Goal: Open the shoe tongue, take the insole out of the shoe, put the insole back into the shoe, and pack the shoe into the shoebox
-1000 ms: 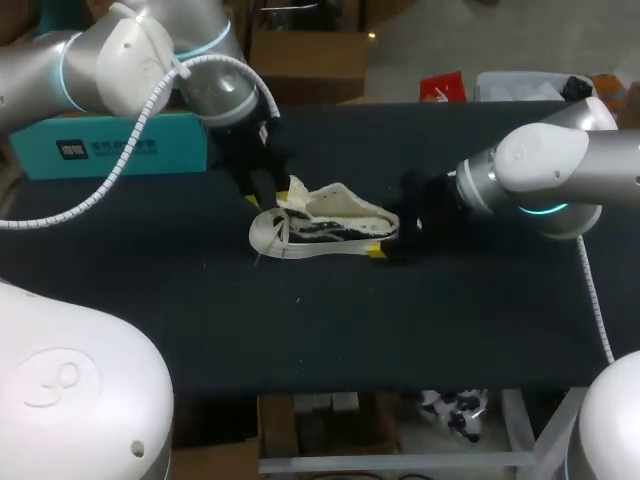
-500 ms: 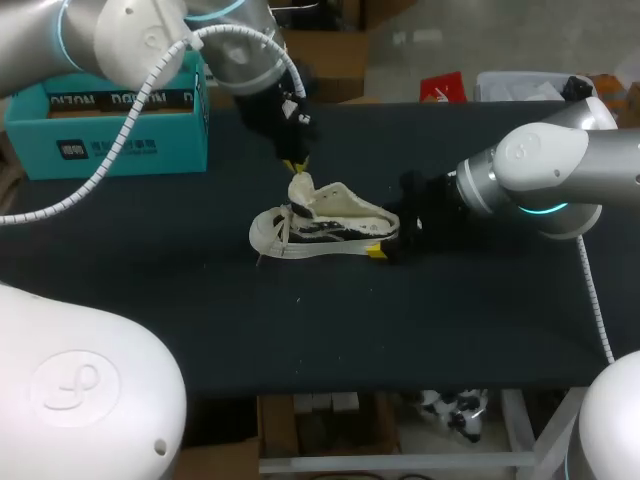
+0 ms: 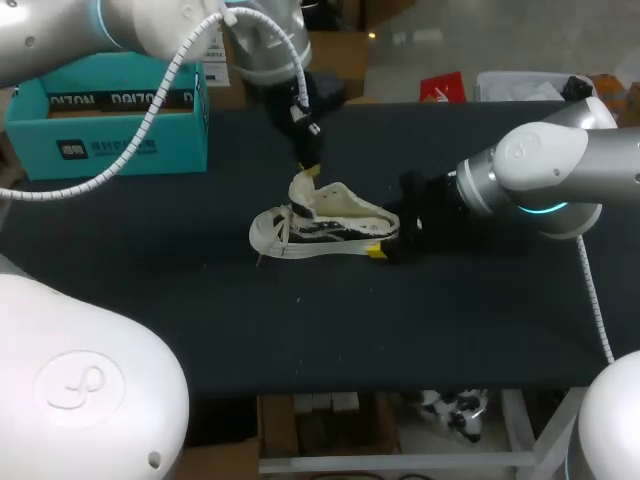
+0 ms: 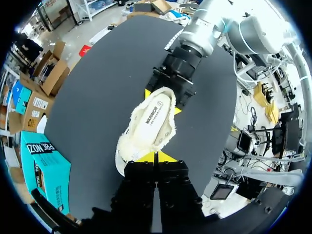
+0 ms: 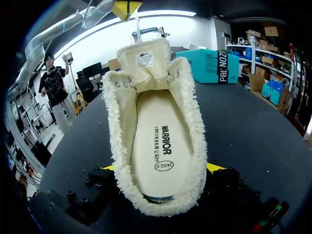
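Shoe [image 3: 322,222] sits sole-down on the table [image 3: 450,320], its heel clamped between my right fingers [image 5: 217,168] as an anchor, my left fingers [image 4: 146,157] shut tip to tip just above its raised tongue [image 5: 148,61], presumably to bare the insole [image 5: 161,146]; pinch on tongue unconfirmed.

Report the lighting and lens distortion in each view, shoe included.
Head view: even overhead light, with the pale shoe standing out on the dark table and a lit ring glowing on the right arm. Left wrist view: the fisheye bows the table's straight edges into curves. Right wrist view: the shoe's heel end looms swollen, with bright room light behind the tongue.
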Tool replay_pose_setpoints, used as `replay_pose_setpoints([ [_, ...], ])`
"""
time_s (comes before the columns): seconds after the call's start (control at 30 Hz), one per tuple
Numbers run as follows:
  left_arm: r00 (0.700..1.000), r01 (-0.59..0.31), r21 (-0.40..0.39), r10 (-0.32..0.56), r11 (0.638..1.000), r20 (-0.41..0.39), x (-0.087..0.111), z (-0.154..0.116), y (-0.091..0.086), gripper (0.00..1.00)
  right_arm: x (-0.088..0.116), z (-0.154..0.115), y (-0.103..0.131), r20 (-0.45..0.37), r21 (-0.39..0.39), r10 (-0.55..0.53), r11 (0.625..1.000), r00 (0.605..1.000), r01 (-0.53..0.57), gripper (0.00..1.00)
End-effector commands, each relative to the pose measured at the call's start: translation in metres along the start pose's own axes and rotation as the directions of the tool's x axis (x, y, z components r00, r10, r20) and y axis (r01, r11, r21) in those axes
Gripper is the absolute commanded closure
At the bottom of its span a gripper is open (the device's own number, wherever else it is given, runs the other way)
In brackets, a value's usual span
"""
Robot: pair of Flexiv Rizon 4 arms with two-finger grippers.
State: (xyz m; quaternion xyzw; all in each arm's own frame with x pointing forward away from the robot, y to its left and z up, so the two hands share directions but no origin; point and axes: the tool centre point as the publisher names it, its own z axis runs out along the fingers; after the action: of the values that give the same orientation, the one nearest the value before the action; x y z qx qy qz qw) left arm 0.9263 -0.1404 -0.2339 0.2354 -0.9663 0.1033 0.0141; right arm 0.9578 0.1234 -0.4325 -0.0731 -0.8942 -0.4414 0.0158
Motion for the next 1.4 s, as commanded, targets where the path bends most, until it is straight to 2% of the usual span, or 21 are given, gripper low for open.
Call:
replay_pose_setpoints([
  [0.03, 0.987, -0.157, -0.11, 0.154, 0.981, -0.036, -0.006, 0.033, -0.016, 1.0, 0.001, 0.003, -0.006, -0.002, -0.003, -0.001, 1.0, 1.0, 0.001, 1.0],
  [0.57, 0.96, -0.273, -0.128, 0.263, 0.953, -0.094, -0.014, 0.095, -0.021, 1.0, 0.001, 0.003, -0.006, -0.002, -0.003, -0.001, 1.0, 1.0, 0.001, 1.0],
  [0.87, 0.94, -0.329, -0.134, 0.311, 0.935, -0.136, -0.014, 0.123, -0.009, 1.0, 0.001, 0.003, -0.006, -0.002, -0.003, -0.001, 1.0, 1.0, 0.001, 1.0],
  [1.07, 0.923, -0.366, -0.14, 0.338, 0.92, -0.186, -0.004, 0.132, 0.002, 1.0, 0.001, 0.003, -0.006, -0.002, -0.003, -0.001, 1.0, 1.0, 0.001, 1.0],
  [1.2, 0.917, -0.379, -0.145, 0.35, 0.914, -0.193, 0.004, 0.134, 0.01, 1.0, 0.001, 0.003, -0.006, -0.002, -0.003, -0.001, 1.0, 1.0, 0.001, 1.0],
  [1.4, 0.924, -0.37, -0.169, 0.341, 0.914, -0.174, 0.008, 0.143, 0.014, 1.0, 0.001, 0.003, -0.006, -0.002, -0.003, -0.001, 1.0, 1.0, 0.001, 1.0],
])
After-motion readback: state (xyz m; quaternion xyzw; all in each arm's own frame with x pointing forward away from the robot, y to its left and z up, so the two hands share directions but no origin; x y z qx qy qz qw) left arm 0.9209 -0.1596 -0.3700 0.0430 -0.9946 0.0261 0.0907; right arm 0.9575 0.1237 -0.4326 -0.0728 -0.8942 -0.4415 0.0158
